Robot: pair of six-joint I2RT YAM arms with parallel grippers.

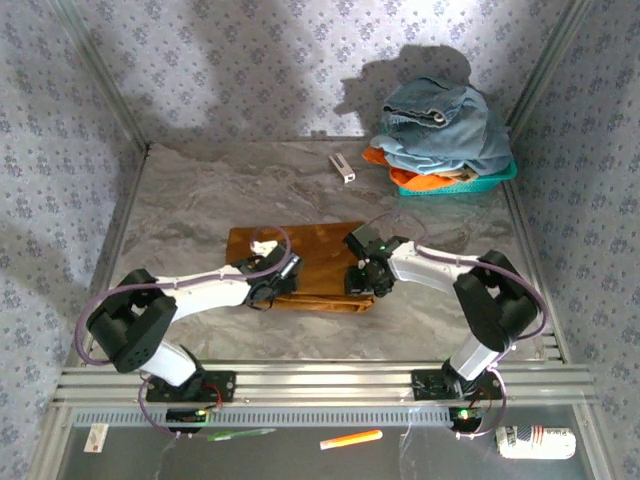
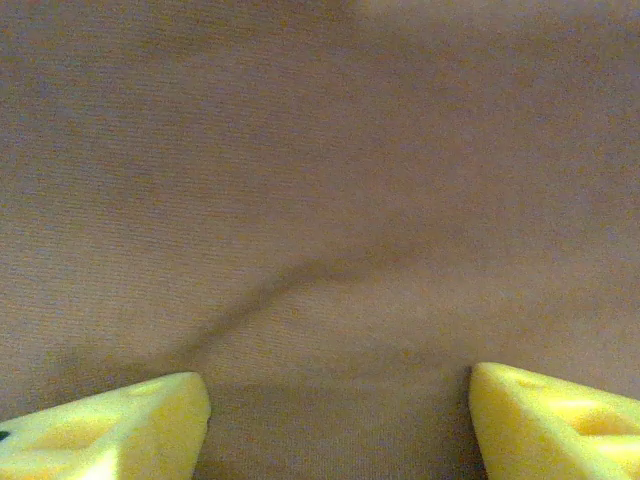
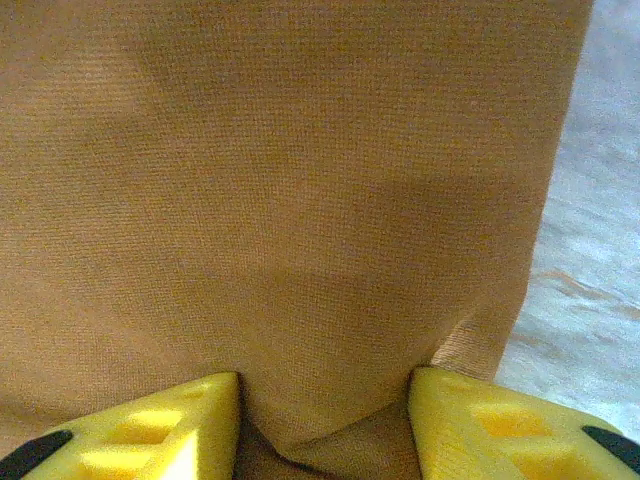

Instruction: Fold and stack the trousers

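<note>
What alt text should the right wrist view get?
Close-up of the mustard-brown trousers, flat and smooth, covering most of the frame. At the bottom edge the right pincer has its two yellow fingertips apart, with a pucker of the cloth between them. A strip of grey marbled table runs down the right side.

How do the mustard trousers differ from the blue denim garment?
The mustard trousers lie folded into a flat rectangle in the middle of the table; the blue denim garment sits crumpled in a heap on the teal basket at the far right corner. The trousers look smooth and ochre; the denim garment is pale blue and wrinkled. Both are cloth garments.
</note>
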